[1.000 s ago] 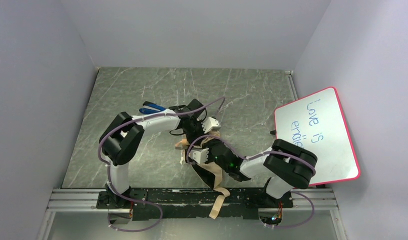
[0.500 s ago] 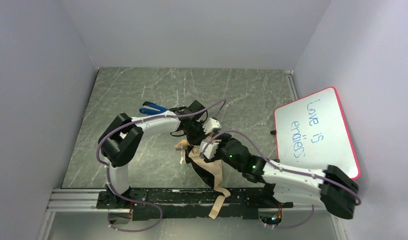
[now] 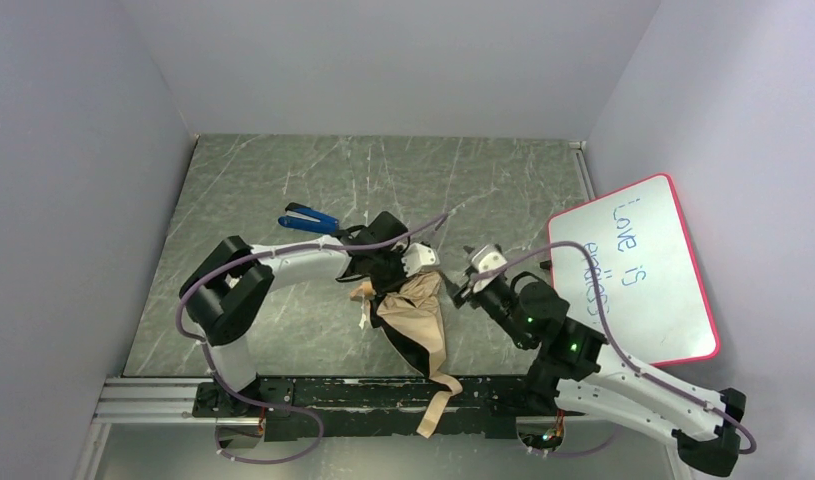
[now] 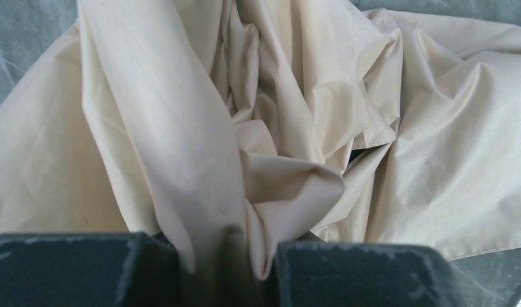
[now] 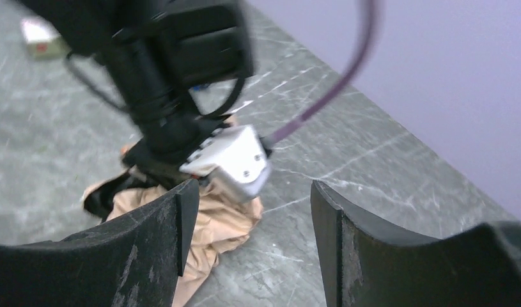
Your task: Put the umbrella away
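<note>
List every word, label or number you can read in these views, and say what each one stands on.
"Love is": handwritten in blue, first line on the pink-edged whiteboard.
"endless": second line on the same board; the last letters are small, so this reading is likely, not certain.
The small pale object on the table in the right wrist view is too blurred to read.
The umbrella shows no text.

My left arm bends in from the table's near edge toward its middle, the left gripper [image 4: 225,272] pinched tight on a fold of the umbrella [image 4: 296,115]. My right arm is raised well above the table from the near right corner, the right gripper [image 5: 248,192] spread wide, holding nothing.
</note>
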You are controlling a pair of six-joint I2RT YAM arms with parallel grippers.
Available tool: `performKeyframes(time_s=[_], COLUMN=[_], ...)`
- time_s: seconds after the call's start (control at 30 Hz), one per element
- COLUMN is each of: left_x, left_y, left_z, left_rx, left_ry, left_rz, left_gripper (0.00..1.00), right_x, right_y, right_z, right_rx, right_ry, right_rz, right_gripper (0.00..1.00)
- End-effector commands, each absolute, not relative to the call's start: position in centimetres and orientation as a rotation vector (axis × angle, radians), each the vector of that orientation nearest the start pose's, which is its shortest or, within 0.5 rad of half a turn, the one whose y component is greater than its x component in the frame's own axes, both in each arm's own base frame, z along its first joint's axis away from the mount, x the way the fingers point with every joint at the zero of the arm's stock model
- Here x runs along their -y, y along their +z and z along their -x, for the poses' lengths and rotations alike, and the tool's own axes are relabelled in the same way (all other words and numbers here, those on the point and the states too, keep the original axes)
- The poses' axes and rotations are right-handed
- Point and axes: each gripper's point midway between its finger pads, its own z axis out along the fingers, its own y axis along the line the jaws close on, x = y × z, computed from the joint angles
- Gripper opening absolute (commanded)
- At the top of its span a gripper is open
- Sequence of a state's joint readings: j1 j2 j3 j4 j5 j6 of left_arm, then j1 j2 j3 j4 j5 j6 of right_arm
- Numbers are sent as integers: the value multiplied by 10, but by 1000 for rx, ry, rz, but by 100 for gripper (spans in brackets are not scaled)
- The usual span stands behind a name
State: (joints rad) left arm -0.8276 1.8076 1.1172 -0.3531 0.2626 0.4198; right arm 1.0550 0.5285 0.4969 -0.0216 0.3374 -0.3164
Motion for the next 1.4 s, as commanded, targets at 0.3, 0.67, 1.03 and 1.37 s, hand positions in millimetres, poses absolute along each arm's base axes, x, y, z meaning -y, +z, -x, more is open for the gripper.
performKeyframes(time_s=[0.3,0.67,1.03,1.37], left_x=[267,257,258,256], left_y=[10,5,-1,-4], left_z=[-252,-256,-242,-238], left_rx=[-1853,-1642,-1447,-1381], left_ry=[-66,317,495,574], left_rz=[-1817,-1846,-1885,-1906], left_gripper=[5,5,5,5], right_x=[-146,-189,-230,-242], right_y=[251,202,154,108], right_z=[-277,-342,-343,-295], right_rx=[-1831,-2113,-2013,-1966], right_ry=[162,585,631,712], right_rz=[280,492,1175,1601], right_gripper=[70,73,73,74])
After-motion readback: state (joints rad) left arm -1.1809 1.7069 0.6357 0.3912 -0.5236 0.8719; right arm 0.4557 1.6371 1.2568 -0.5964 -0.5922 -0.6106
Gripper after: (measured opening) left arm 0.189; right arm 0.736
